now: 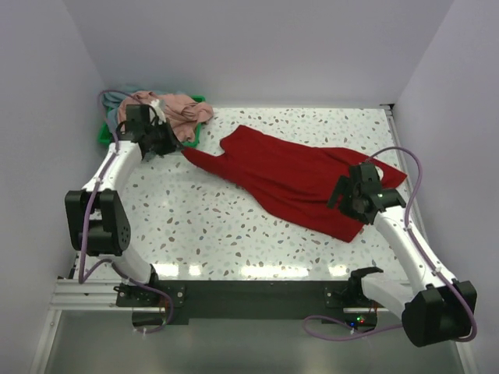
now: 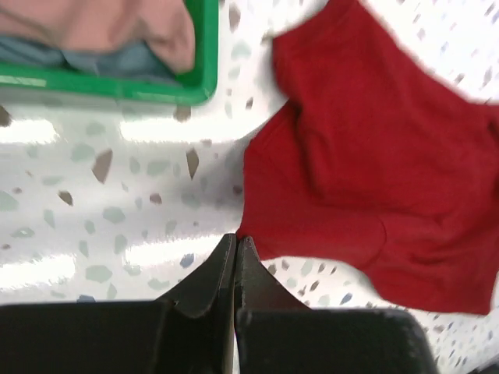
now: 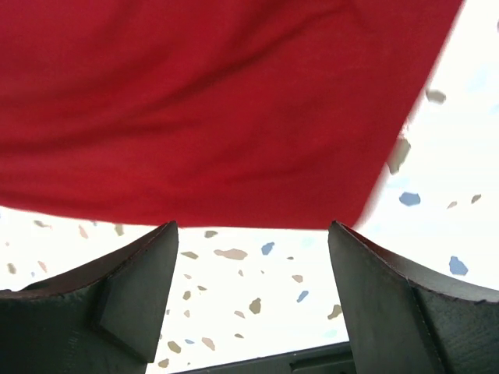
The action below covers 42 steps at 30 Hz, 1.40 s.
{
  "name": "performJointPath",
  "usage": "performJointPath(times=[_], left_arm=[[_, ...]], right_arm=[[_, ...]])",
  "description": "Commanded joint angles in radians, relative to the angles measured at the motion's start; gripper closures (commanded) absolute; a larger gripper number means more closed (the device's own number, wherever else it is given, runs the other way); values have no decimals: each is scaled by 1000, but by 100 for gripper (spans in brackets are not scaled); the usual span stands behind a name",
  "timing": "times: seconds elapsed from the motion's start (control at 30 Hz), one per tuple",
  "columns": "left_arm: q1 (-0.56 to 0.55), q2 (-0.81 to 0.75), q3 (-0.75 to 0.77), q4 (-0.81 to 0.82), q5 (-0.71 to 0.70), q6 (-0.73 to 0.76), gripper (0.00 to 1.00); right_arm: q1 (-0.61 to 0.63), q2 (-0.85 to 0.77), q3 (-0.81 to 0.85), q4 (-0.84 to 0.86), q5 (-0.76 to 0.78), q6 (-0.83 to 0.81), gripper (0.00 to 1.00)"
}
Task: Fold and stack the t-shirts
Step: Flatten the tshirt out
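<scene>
The bright red t-shirt (image 1: pixel 288 175) lies spread slantwise across the table, its left corner drawn to a point. My left gripper (image 1: pixel 168 146) is shut on the tip of that corner (image 2: pixel 236 240), and the red cloth (image 2: pixel 374 156) spreads away to its right. The dusty pink t-shirt (image 1: pixel 183 109) and the grey-blue one (image 1: pixel 117 97) lie heaped in the green tray, also seen in the left wrist view as pink (image 2: pixel 101 23) over grey-blue (image 2: pixel 101 58). My right gripper (image 1: pixel 347 195) stands open (image 3: pixel 253 234) just short of the red shirt's edge (image 3: pixel 218 101), with only table between its fingers.
The green tray (image 1: pixel 104 136) sits in the far left corner against the wall; its rim (image 2: pixel 117 84) is close beyond my left gripper. White walls close in the speckled table (image 1: pixel 203 226) on three sides.
</scene>
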Motion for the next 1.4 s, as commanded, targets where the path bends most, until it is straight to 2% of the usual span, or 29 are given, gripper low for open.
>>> performJointPath(times=[0.0, 0.2, 0.53, 0.77, 0.87, 1.07, 1.1, 1.17, 1.2, 1.23, 1.37], left_arm=[[64, -63, 44, 38, 48, -73, 100], [118, -57, 6, 35, 95, -53, 100], [132, -76, -40, 37, 100, -30, 100], [136, -74, -44, 38, 101, -24, 100], [142, -76, -40, 35, 101, -19, 100], [159, -71, -36, 34, 106, -16, 100], [161, -71, -33, 35, 108, -17, 100], [164, -71, -28, 35, 111, -16, 100], [165, -73, -25, 35, 114, -16, 100], [167, -74, -24, 35, 115, -16, 100], [172, -77, -24, 38, 118, -14, 100]], right_arm=[[2, 9, -72, 10, -3, 79, 19], [2, 47, -125, 23, 8, 87, 18], [19, 150, -195, 183, -123, 129, 19], [45, 233, -209, 227, -81, 146, 21], [48, 272, -206, 234, -60, 148, 26], [47, 314, -224, 278, -47, 145, 54], [47, 328, -223, 283, -51, 142, 67], [48, 337, -195, 260, -45, 131, 81], [47, 335, -183, 249, -41, 125, 93], [47, 332, -172, 237, -38, 113, 98], [45, 282, -61, 102, -5, 70, 100]])
